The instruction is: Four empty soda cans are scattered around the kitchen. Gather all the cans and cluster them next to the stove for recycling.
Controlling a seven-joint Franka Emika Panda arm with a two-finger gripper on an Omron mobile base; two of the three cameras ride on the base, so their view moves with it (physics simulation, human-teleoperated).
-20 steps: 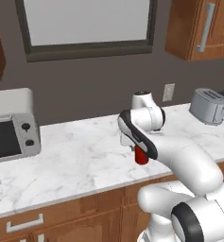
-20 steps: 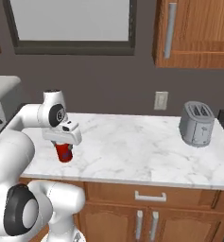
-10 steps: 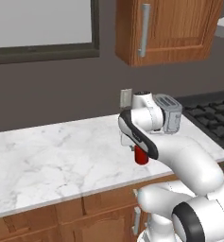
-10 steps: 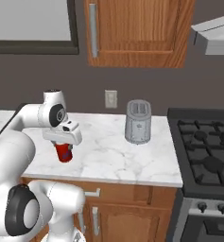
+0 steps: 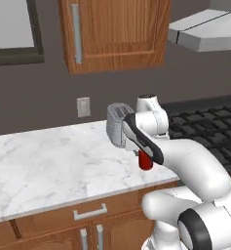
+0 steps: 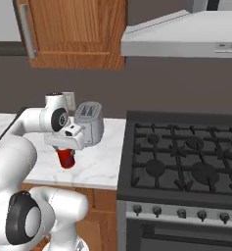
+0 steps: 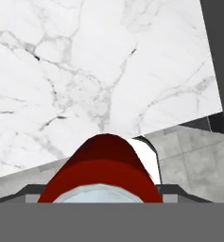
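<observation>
Base has driven toward stove, toaster now beside arm, end effector gripping soda can.

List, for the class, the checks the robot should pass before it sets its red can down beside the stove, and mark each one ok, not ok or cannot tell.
1. Soda can held in the gripper: ok; it hangs below the hand, above the counter.
2. Can upright: ok in both base views.
3. Stove in sight: ok, to the right of the counter in the right base view.
4. Free marble between can and stove edge: ok.
5. Toaster clear of the set-down path: ok; it stands further back, near the wall.
6. Other cans already next to the stove: cannot tell.
</observation>
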